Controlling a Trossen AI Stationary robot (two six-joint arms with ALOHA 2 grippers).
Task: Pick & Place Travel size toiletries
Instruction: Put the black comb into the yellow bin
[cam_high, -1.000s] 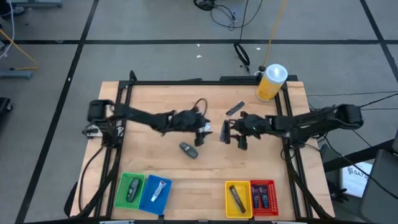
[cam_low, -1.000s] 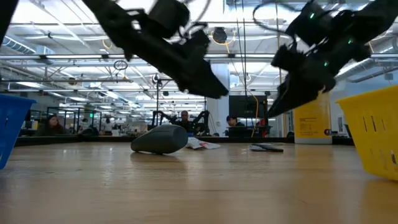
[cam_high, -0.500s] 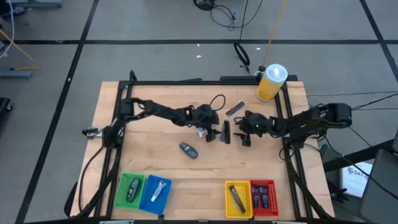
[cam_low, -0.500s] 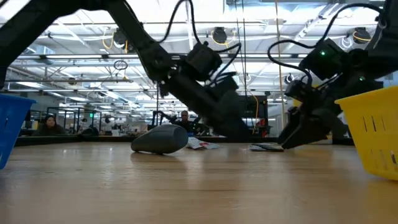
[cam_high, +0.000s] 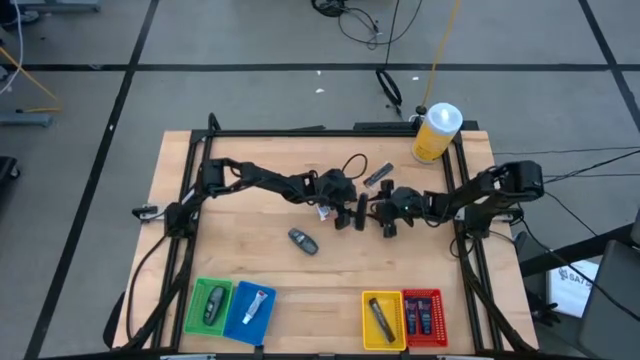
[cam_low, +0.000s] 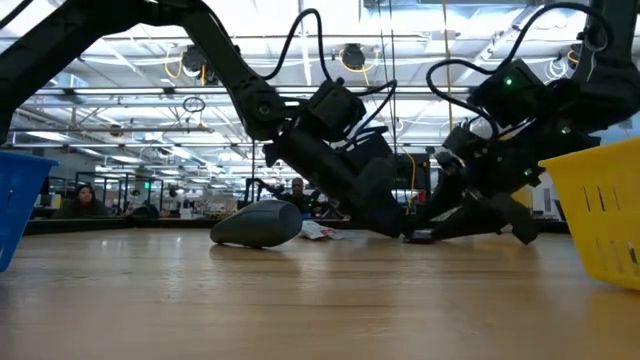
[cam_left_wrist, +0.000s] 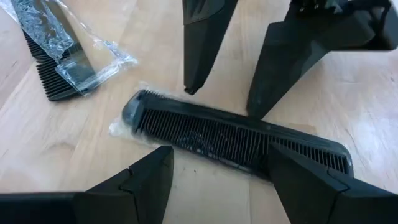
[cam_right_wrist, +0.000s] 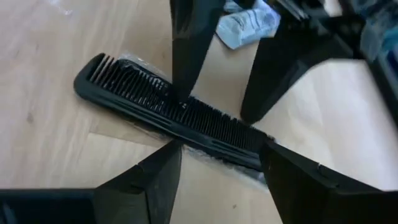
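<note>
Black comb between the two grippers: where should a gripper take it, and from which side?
Grip the black comb across its narrow width near mid-length, coming from above. It lies flat on the table, long and thin, so only the spine edge and the tooth tips offer opposing faces. Both the left gripper and the right gripper are open beside it, so one should probably back off.
</note>
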